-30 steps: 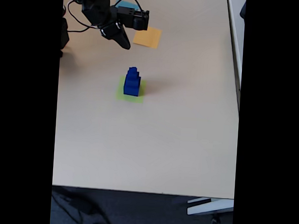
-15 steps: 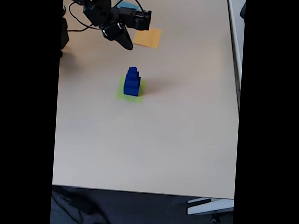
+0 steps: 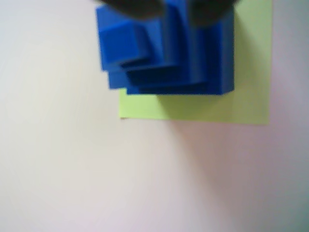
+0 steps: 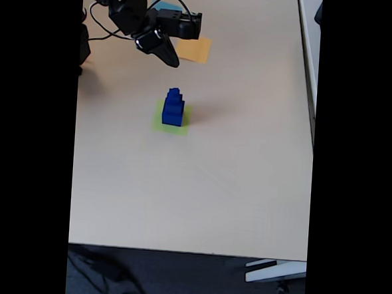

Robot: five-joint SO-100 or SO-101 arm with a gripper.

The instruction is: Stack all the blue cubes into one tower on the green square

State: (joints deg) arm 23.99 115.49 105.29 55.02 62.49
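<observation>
Four dark blue cubes form a stepped tower [image 4: 173, 107], largest at the bottom, standing on the green square [image 4: 159, 123] in the fixed view. The wrist view looks down on the same tower [image 3: 164, 58], and the green square [image 3: 244, 96] shows below and to its right. My gripper [image 4: 170, 58] hangs above the table, up and left of the tower and clear of it. In the wrist view its two dark, blurred fingertips [image 3: 130, 5] sit at the top edge shut together with nothing held.
An orange paper square [image 4: 194, 49] lies just right of the gripper. A light-blue square [image 4: 166, 6] peeks out behind the arm at the back. Cables trail at the back left. The table's front edge [image 4: 189, 251] is far from the tower.
The gripper has drifted a little to the right, towards the orange square. The tower and the green square have not moved.
</observation>
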